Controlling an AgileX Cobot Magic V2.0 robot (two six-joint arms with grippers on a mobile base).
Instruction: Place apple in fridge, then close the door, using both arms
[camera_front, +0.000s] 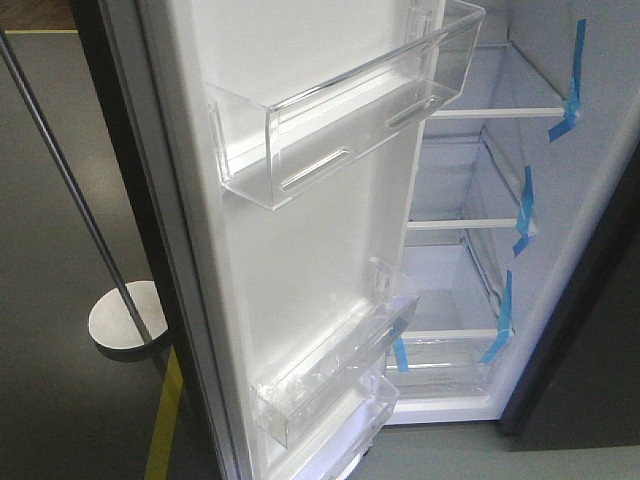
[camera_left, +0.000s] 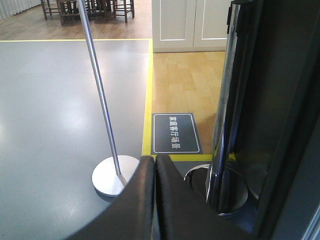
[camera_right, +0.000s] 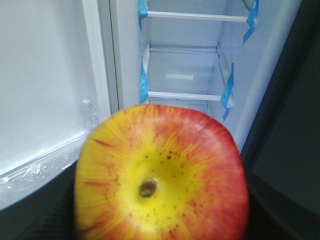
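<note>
Nestling inside right end effector (camera_right: 160, 212): apple (camera_right: 160, 167), fridge (camera_right: 185, 75) ahead.

Grey floor (camera_left: 50, 110), yellow boundary line (camera_left: 148, 100)

The apple (camera_right: 161, 175), blurred and cut off below, hides the lower fridge (camera_right: 185, 70); the door (camera_front: 300, 250) runs past the top and bottom edges
</note>
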